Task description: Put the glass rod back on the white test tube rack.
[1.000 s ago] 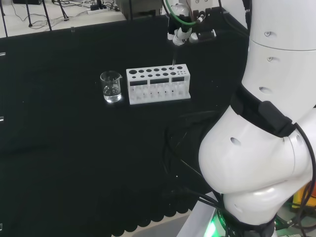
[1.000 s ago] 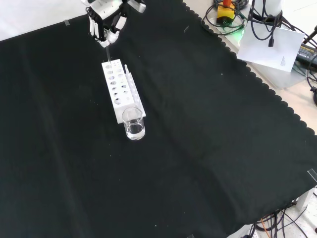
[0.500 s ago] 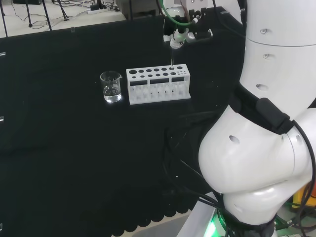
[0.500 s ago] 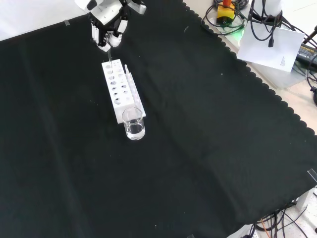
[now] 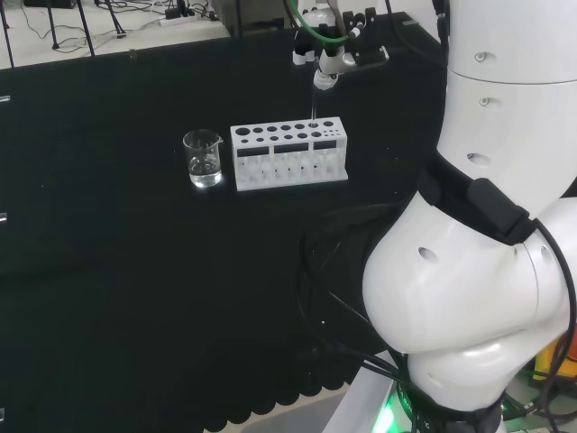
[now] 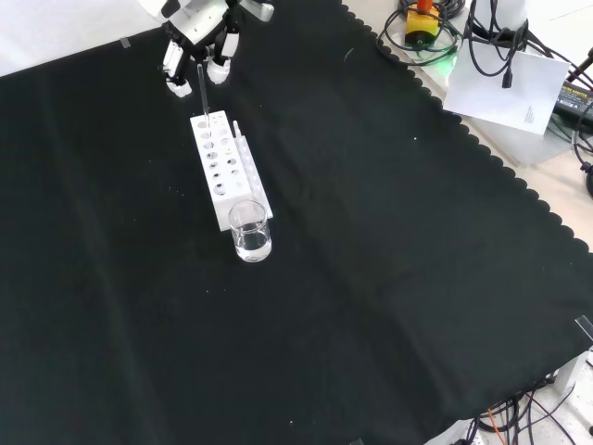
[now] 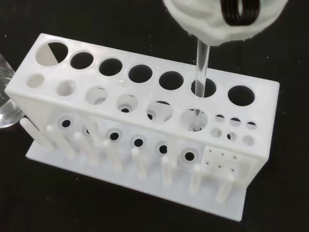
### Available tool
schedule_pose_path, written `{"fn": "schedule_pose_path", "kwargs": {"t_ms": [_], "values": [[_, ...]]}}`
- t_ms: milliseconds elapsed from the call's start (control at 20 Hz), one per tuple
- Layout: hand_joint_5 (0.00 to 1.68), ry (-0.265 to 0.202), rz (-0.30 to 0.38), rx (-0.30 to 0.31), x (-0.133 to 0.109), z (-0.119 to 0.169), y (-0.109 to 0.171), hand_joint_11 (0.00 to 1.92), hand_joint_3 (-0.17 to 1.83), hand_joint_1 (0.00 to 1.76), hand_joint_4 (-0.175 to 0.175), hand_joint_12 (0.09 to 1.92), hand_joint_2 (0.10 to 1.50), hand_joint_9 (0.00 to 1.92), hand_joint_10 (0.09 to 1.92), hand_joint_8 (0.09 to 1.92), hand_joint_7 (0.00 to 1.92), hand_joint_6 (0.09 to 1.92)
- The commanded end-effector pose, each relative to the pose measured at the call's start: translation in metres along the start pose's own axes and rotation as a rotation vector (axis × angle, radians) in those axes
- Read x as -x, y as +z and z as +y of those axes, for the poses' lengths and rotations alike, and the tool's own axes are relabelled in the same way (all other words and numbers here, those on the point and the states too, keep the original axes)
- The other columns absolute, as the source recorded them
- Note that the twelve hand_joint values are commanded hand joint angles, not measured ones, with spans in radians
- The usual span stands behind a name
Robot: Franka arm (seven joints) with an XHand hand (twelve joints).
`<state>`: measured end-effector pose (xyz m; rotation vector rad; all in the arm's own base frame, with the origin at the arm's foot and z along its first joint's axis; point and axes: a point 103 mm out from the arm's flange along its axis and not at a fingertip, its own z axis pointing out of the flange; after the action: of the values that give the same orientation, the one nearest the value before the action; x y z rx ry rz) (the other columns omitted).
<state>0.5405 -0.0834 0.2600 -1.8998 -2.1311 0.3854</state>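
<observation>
The white test tube rack (image 5: 288, 153) lies on the black cloth, with a row of pegs along its front. The clear glass rod (image 6: 200, 93) stands upright in a hole near one end of the rack (image 6: 220, 162). Up close, the rod (image 7: 202, 67) passes through a back-row hole of the rack (image 7: 159, 94), its lower end inside. The hand (image 6: 199, 23) hovers above that end with its fingers spread to either side of the rod's top. From behind the arm, the hand (image 5: 329, 50) sits just above the thin rod (image 5: 314, 104). A blurred white part of the hand (image 7: 217, 21) meets the rod's top.
A small glass beaker (image 5: 204, 161) with some clear liquid stands at the rack's other end, touching or nearly touching it (image 6: 251, 232). The arm's white links (image 5: 487, 225) stand at the head view's right. Cables and a paper sheet (image 6: 505, 88) lie beyond the cloth's scalloped edge.
The hand has stayed above the rack and its fingers have spread apart. The rod stays upright in its hole.
</observation>
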Motion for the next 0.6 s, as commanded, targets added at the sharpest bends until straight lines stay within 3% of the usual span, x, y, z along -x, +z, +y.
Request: {"fn": "schedule_pose_path", "kwargs": {"t_ms": [50,600], "values": [[0.28,0.015,0.003,-0.005,0.006,-0.005,-0.006,1.71,-0.17,1.5,-0.124,1.04,0.84,1.63,0.84,0.84,0.41,0.39],[0.3,0.028,0.001,0.034,0.002,-0.034,-0.038,1.72,-0.17,1.5,-0.127,1.04,0.84,1.64,0.85,0.84,0.42,0.37]]}}
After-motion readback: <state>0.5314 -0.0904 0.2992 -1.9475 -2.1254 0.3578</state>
